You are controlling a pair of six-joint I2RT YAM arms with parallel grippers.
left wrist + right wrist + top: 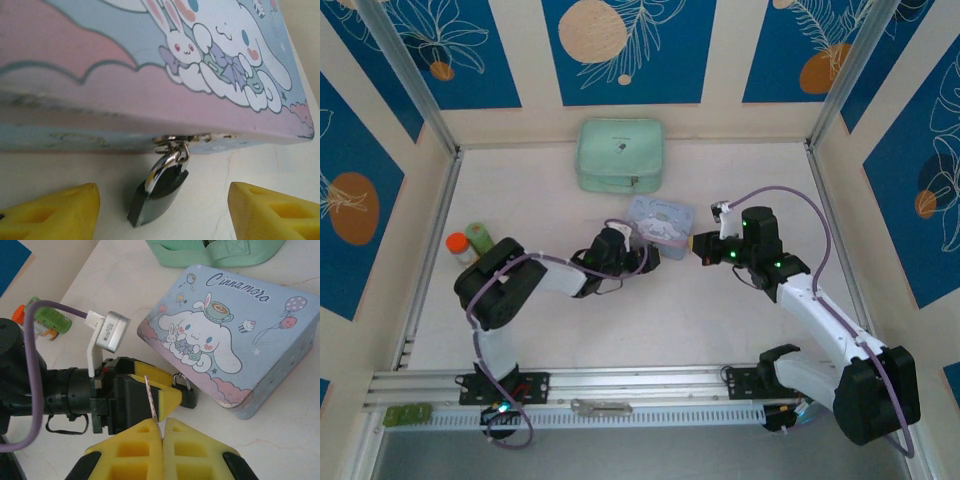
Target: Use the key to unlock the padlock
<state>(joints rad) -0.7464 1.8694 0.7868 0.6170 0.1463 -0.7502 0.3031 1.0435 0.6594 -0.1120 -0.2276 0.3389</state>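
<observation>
Two black-and-white arms are sporting yellow fingers and purple cables.

The left arm (500,285) is showing bulky black joints with a white link between them. The right arm (820,320) is wearing a longer white link, and small green lights (733,257) are glowing near its wrist. A purple cable (775,195) is looping along each arm. The right gripper (161,425) and left gripper (170,386) are both carrying chunky yellow wedge fingers (132,450) with moulded recesses. A silver camera module (112,332) on a white bracket (91,357) is riding the left wrist.

padlock (158,195) — hangs at tin (235,340) front | pouch (620,153) behind tin | bottles (477,240) far left
</observation>
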